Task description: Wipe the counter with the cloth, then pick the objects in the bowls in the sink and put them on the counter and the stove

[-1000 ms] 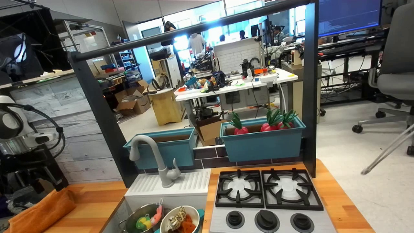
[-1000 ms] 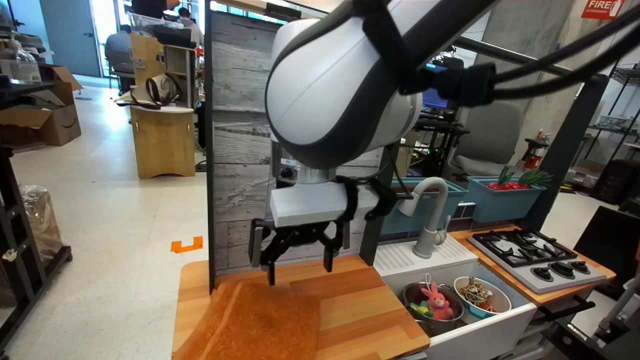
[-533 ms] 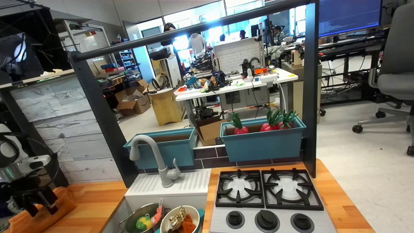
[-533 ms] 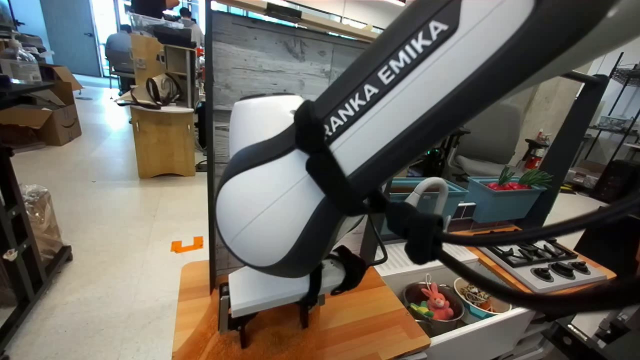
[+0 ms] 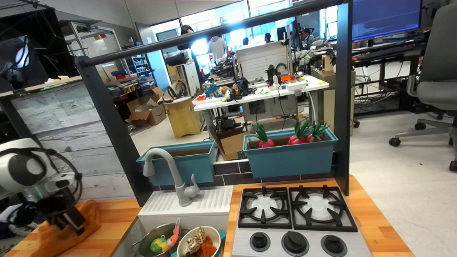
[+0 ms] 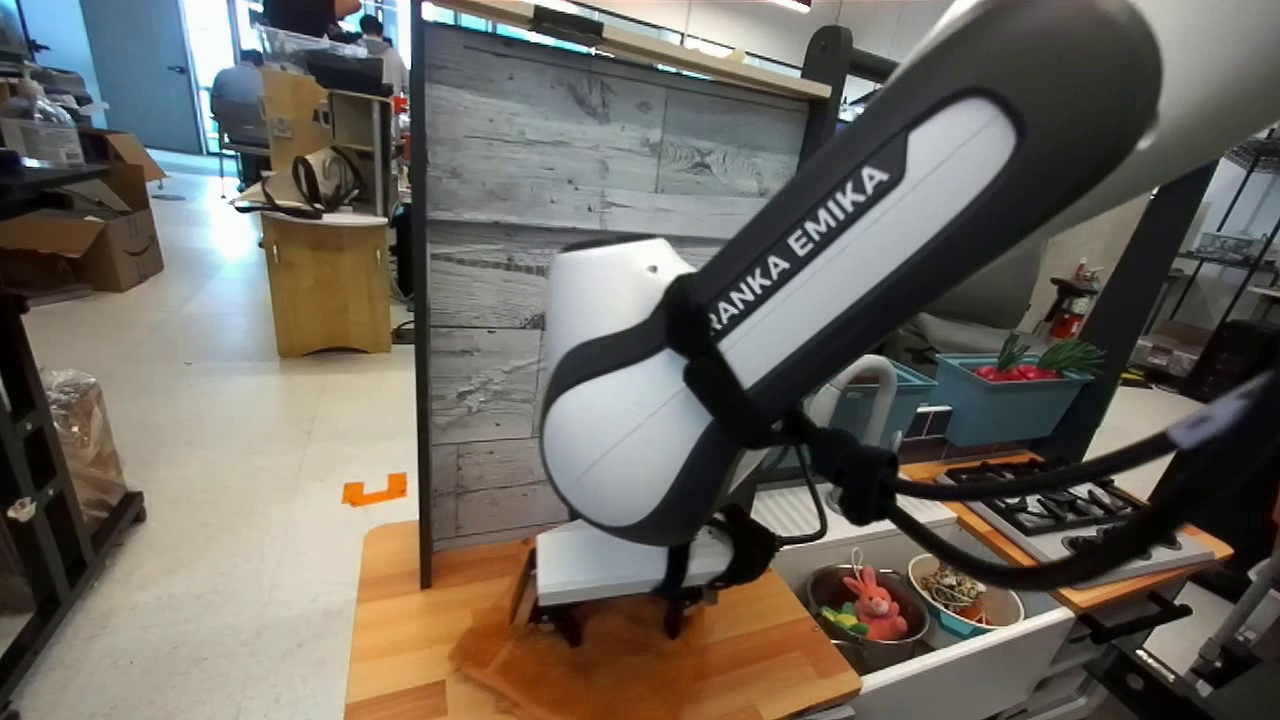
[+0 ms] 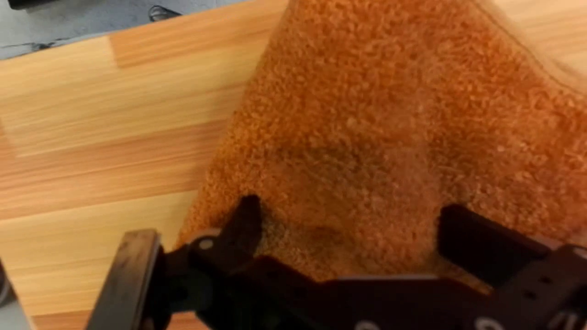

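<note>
Over the orange cloth my gripper is lowered with its jaws wide apart. Both dark fingertips appear to press into the fabric, and nothing is pinched between them. The cloth, rumpled, lies on the wood-grain counter, partly hidden under the hand in both exterior views. In the sink stand a metal bowl and a white bowl with teal outside. A pink rabbit and a green-yellow toy sit in the metal bowl. The white one contains a spotted toy and orange pieces. Right of the sink is the stove.
A grey faucet curves above the sink. Behind the counter rises a grey plank wall, close to the arm. Teal planters line the back edge. Dark frame posts stand beside the sink.
My gripper has come down onto the cloth, then shifted towards the sink side. The cloth has slid along with it and bunched up. The jaws have stayed open.
</note>
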You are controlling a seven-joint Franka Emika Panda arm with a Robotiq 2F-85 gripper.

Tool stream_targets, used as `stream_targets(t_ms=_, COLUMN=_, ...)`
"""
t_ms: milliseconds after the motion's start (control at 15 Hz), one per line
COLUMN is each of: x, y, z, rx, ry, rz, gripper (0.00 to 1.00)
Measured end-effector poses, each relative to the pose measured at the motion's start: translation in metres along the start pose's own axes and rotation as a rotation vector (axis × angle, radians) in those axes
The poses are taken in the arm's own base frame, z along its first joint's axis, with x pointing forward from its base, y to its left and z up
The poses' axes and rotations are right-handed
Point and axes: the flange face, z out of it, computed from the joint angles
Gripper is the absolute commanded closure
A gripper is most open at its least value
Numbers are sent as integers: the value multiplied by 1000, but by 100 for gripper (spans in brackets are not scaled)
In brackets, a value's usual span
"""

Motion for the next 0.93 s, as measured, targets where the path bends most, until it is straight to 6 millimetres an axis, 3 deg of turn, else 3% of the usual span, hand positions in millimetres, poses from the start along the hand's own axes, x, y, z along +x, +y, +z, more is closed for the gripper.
stream_targets(t_ms=133, x=26, y=48, z=17, rx=-28, ry=-12, rz=112, gripper=0)
stream_targets(t_ms=267, x=51, y=91, z=22, rx=-24, ry=-19, rz=225, gripper=0)
stream_targets(t_ms=400, x=62, y=109, z=24, rx=3, ry=-32, rz=292, gripper=0)
stream_targets(t_ms=533, x=54, y=92, z=23, rx=44, ry=-32, rz=281, gripper=0)
stream_targets(t_ms=933, x=-36, y=-36, z=11, rx=136, ry=-20, rz=100, gripper=0)
